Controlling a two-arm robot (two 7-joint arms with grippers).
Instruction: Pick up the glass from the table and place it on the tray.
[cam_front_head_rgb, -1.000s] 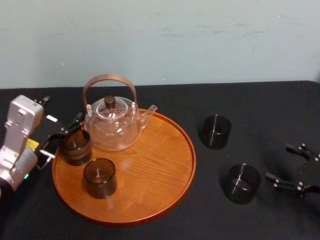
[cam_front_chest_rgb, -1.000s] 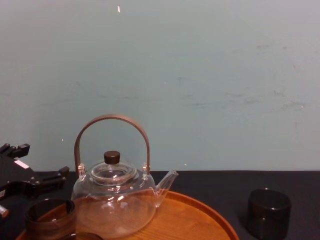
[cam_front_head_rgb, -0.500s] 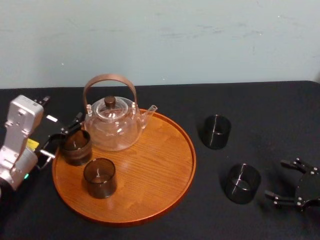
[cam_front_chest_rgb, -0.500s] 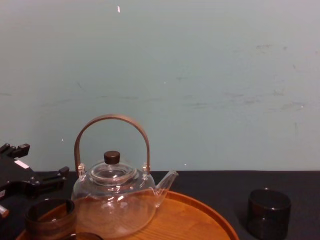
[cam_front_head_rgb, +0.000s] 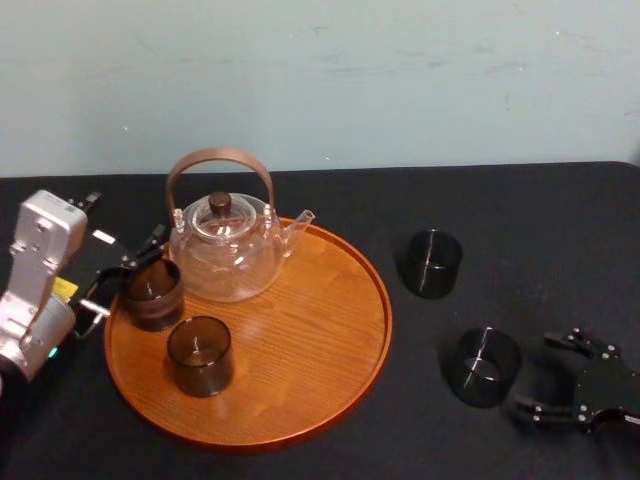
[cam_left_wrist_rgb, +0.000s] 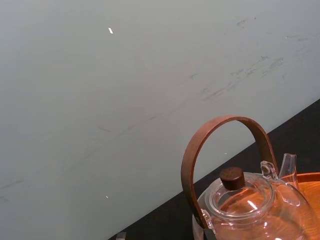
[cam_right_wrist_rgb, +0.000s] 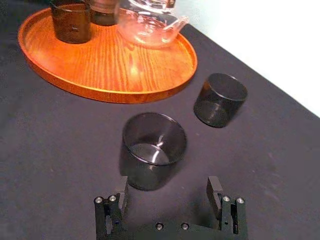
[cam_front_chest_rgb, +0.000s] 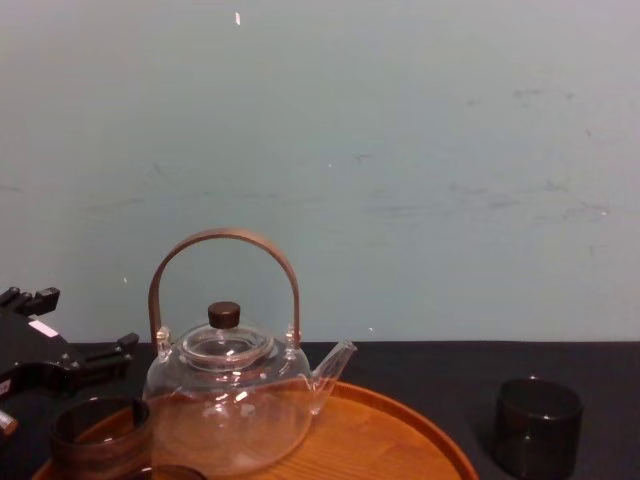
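Right fingers (cam_right_wrist_rgb: 216, 191) apart | now nearer the glass (cam_right_wrist_rgb: 152, 150) | left fingers (cam_front_head_rgb: 140, 255) apart, unmoved beside tray (cam_front_head_rgb: 387, 322)

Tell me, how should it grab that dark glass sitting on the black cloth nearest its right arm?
Probably by the side wall, pinched across its width, from the robot's right, where the open right end effector is. The glass stands upright, round, handleless, nothing touching it. The left end effector sits by the tray.

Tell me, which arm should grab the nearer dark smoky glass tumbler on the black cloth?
Right. The right gripper is open, facing that dark smoky glass tumbler from just short of it. The left gripper sits across the round orange-brown wooden tray, by another tumbler on it.
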